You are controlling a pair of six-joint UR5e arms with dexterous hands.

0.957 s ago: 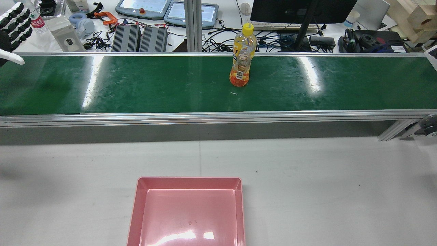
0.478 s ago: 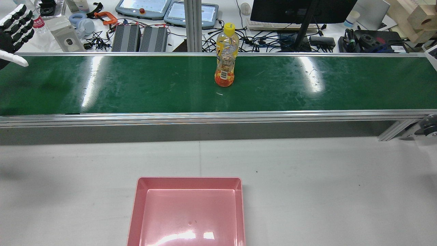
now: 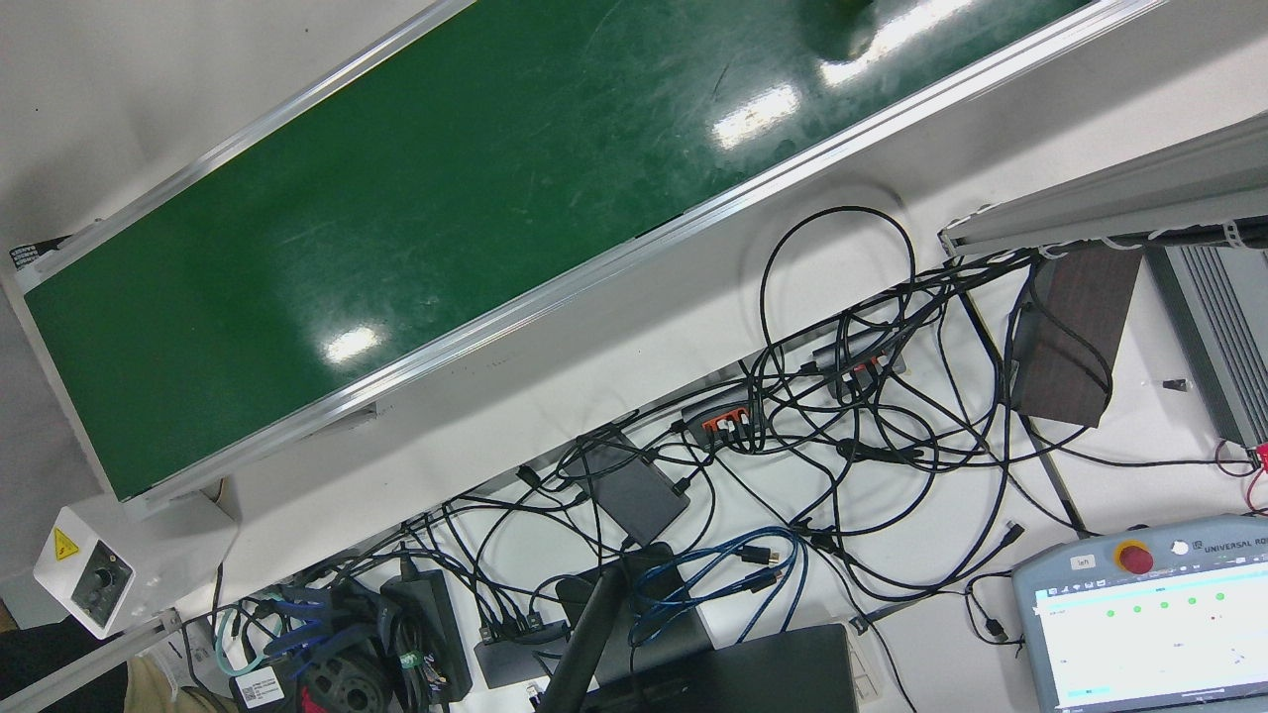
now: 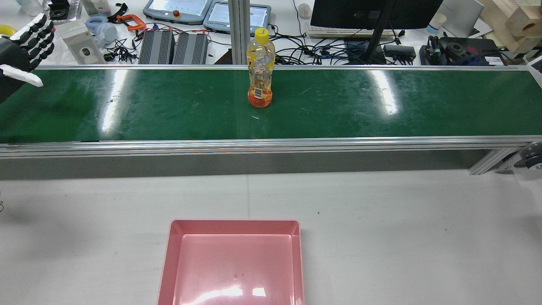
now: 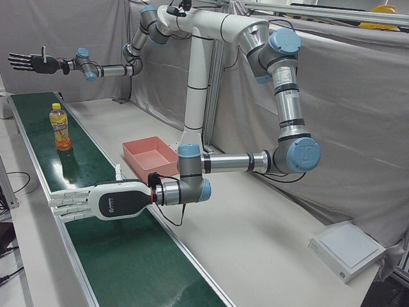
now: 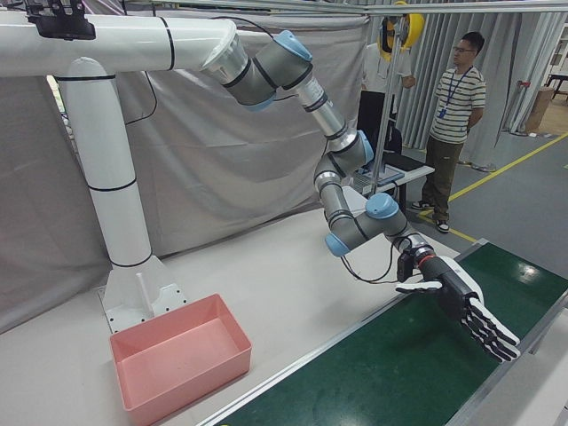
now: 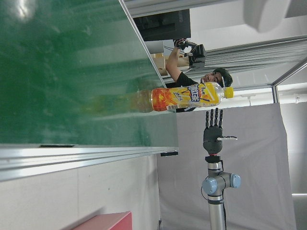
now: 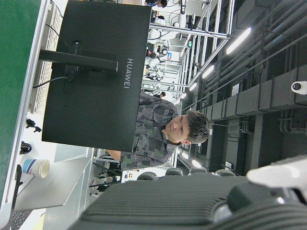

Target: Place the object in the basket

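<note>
The drink bottle (image 4: 260, 67) is clear plastic with a yellow cap, a busy yellow and orange label and an orange-tinted base. It stands upright on the green conveyor belt (image 4: 169, 106), nearer the belt's far edge in the rear view and about level with the pink basket (image 4: 167, 262) (which sits apart from it on the grey worktop (image 4: 381, 233), on the near side of the belt).

The left hand (image 5: 102, 201) reaches out level over the belt, thumb up, its fingers straight and spread with nothing in them, the forearm roughly horizontal. It is well apart from the bottle.

The right hand (image 5: 32, 62) is held high beyond the bottle at the far end of the belt, also flat and splayed, holding nothing, its arm stretched out almost straight.
</note>
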